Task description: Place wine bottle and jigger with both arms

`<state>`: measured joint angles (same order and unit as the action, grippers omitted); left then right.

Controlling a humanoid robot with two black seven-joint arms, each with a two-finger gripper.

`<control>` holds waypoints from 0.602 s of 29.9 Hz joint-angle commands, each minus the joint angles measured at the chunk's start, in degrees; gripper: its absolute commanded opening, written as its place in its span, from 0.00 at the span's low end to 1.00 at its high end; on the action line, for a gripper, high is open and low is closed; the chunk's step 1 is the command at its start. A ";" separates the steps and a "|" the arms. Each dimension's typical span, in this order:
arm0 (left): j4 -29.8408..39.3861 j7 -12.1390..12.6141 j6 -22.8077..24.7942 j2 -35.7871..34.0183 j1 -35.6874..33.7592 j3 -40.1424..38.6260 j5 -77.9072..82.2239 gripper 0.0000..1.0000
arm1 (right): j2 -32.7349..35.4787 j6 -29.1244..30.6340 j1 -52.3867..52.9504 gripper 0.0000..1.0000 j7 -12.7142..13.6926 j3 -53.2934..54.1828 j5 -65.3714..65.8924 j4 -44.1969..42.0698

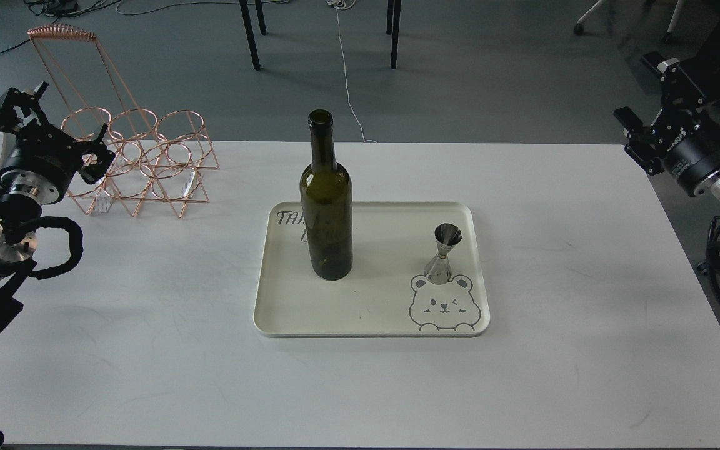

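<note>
1. Our white worktop (147,350) holds a cream tray (372,325) at its centre.
2. The wine bottle (326,212) stands upright on the tray's left half, the jigger (444,253) on its right, well apart.
3. A copper wire rack (141,169) stands far-left beside our left gripper (54,137); our right gripper (647,134) hovers past the right edge; both grippers' fingers are apart.
4. Handwriting behind the bottle reads "THA"; the rest is hidden. A bear drawing (444,306) marks the tray.

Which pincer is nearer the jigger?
Right. The right pincer hovers up and to the right of the jigger, past the table edge; the left pincer is farther, by the copper rack.
</note>
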<state>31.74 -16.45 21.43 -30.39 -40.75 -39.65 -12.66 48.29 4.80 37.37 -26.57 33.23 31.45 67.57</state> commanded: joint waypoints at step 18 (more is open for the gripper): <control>0.08 0.28 1.15 -0.02 -0.91 0.36 0.00 0.98 | 1.20 -14.02 1.03 0.98 -1.43 -17.05 49.04 13.20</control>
<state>31.83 -16.17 22.50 -30.32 -41.64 -39.46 -12.66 51.50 -8.25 38.09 -27.97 18.29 75.19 81.08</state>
